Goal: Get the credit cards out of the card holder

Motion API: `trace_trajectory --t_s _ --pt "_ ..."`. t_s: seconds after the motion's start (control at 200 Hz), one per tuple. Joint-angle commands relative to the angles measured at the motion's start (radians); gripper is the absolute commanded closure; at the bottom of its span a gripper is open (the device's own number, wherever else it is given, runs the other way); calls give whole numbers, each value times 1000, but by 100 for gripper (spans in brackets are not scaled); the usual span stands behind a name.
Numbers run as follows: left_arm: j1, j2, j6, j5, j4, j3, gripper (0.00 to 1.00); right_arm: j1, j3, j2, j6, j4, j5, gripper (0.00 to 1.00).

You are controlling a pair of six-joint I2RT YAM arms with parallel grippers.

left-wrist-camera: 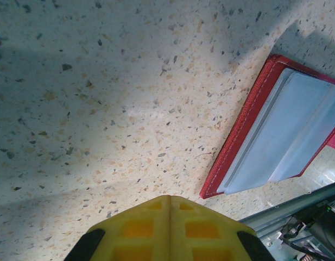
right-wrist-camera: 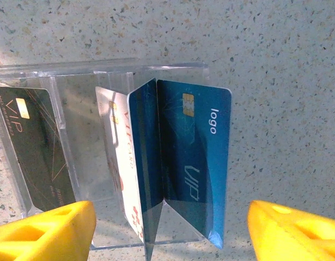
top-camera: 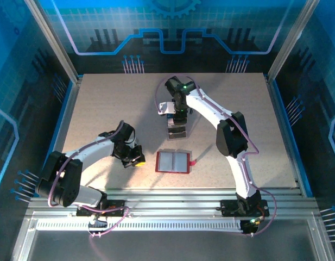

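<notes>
The red card holder (top-camera: pixel 172 161) lies open and flat on the table, pale grey pockets up, clasp tab pointing right. It also lies at the right of the left wrist view (left-wrist-camera: pixel 248 117), and no card shows in its pockets. My left gripper (top-camera: pixel 136 159) rests just left of it, yellow fingers pressed together (left-wrist-camera: pixel 170 198) on nothing. My right gripper (top-camera: pixel 177 115) hangs open over the clear tray (top-camera: pixel 176 131), fingers (right-wrist-camera: pixel 42 231) wide apart. Between them, untouched, a blue credit card (right-wrist-camera: pixel 197 152) stands in the tray beside a white card (right-wrist-camera: pixel 117 157); a dark card (right-wrist-camera: pixel 34 147) leans further left.
The clear tray's walls (right-wrist-camera: pixel 75 76) stand on the speckled tabletop behind the holder. An aluminium rail (top-camera: pixel 172 197) runs along the table's near edge, close to the holder's corner (left-wrist-camera: pixel 297 209). Blue enclosure walls ring the table.
</notes>
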Motion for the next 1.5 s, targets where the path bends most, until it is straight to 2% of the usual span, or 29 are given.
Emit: trace_trajectory --t_s 0.0,0.365,0.98,1.156,1.246,1.311,1.361,1.421,1.496 --pt "10 -20 -14 25 -23 -5 97 3 30 10 8 26 0 26" --pt "10 -18 -9 23 -28 -1 97 0 19 -8 15 114 51 26" --pt "11 -26 -12 24 -26 -2 97 0 -92 -65 42 318 122 25" --pt "11 -35 -17 29 -22 1 97 13 -138 -140 80 315 117 25" --pt "10 -33 -22 50 4 0 98 24 -182 -202 141 312 98 25" --pt "10 -29 -30 73 36 -5 98 26 -201 -248 219 271 36 27" --pt "9 -20 -38 92 63 -11 99 27 -210 -279 304 242 -25 28" --pt "9 -4 -45 114 96 -12 100 28 -231 -322 422 229 -86 34" --pt "5 28 -53 134 125 -10 100 28 -293 -386 554 240 -163 35"
